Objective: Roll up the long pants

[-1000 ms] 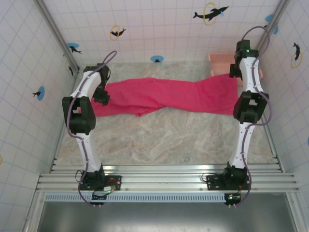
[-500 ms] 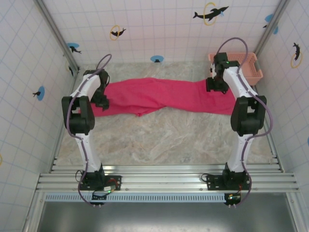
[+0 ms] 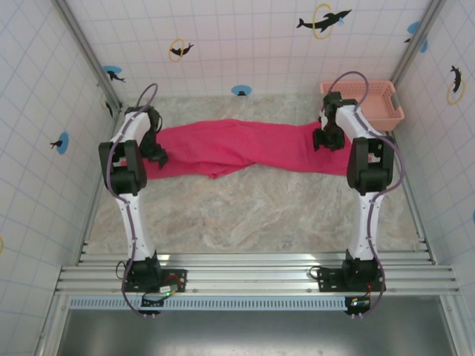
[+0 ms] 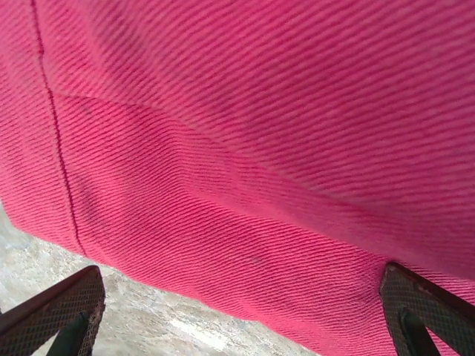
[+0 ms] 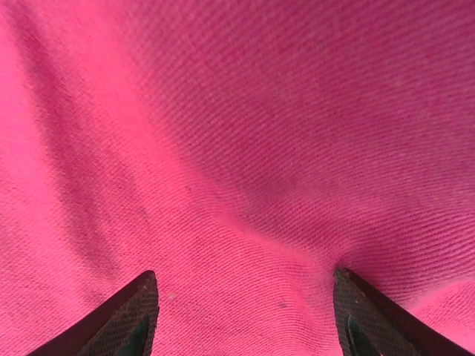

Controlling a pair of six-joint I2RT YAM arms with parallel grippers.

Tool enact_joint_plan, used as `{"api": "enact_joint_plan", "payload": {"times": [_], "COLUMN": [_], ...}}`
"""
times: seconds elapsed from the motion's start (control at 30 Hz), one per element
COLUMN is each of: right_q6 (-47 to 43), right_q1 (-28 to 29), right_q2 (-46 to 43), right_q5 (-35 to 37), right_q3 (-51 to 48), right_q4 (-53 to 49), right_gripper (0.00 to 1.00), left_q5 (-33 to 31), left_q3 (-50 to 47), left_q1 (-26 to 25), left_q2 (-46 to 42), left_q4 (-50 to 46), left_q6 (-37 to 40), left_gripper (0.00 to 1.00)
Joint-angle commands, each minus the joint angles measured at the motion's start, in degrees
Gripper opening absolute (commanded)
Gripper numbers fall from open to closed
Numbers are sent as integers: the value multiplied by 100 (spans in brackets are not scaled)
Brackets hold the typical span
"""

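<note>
Where the two arms reach to the far half of the marbled worktop [image 3: 252, 215], the long pants [image 3: 237, 144] lie flat on it, stretched from left to right and unrolled. The cloth narrows to a crossed fold about the middle and widens toward the right end. A salmon-pink lattice basket [image 3: 371, 100] stands in the far right corner, near the wide end of the pants; the right arm hides whether the two touch. The left gripper [image 3: 157, 156] sits over the left end of the cloth at its near edge. In the left wrist view the left gripper [image 4: 241, 300] has its jaws wide apart with nothing clamped: one finger is over bare worktop [image 4: 141, 319], the other over the long pants [image 4: 260, 133], and a stitched seam runs down the cloth beside the edge. The right gripper [image 3: 323, 141] sits over the right portion of the pants. In the right wrist view the right gripper [image 5: 249, 311] likewise has its jaws apart and empty, both fingers above the long pants [image 5: 237, 133], which show soft creases beneath them.
</note>
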Motion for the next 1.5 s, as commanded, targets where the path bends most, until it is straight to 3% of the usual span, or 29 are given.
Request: {"api": "enact_joint_plan", "payload": {"times": [0.0,0.23,0.5,0.7,0.97,1.23,1.33,1.47], "right_q6": [-19,164,310,318,82,-283,-157,410], "right_q1": [-5,141,294,411,-15,-396,-493,-853], "right_q2": [158,-305,-778,-1259,-1326,-815,-1050,-1863], "right_q5": [14,-140,-379,-334,-12,-24,-362,-1158], "right_q3": [-71,-939,-1931,-2485,-2386,-1183,-1062,-1988], "right_q4": [-434,-374,-363,-482,-823,-887,-805,-322], "right_gripper": [64,63,62,62,62,63,65,66], "left_q5": [58,68,-563,-785,-1353,-1428,-1392,-1060], "left_q3": [-152,116,1647,1778,1927,2045,2112,2066], "left_q1": [249,870,920,1114,1516,1562,1562,1562], "left_q2": [10,101,1065,1183,1269,1434,1290,1012], "left_q4": [-262,-294,-1029,-916,-594,-385,-331,-337], "left_q6": [-185,-5,926,1221,2004,2419,2496,2493], "left_gripper": [97,97,97,97,97,97,97,97]}}
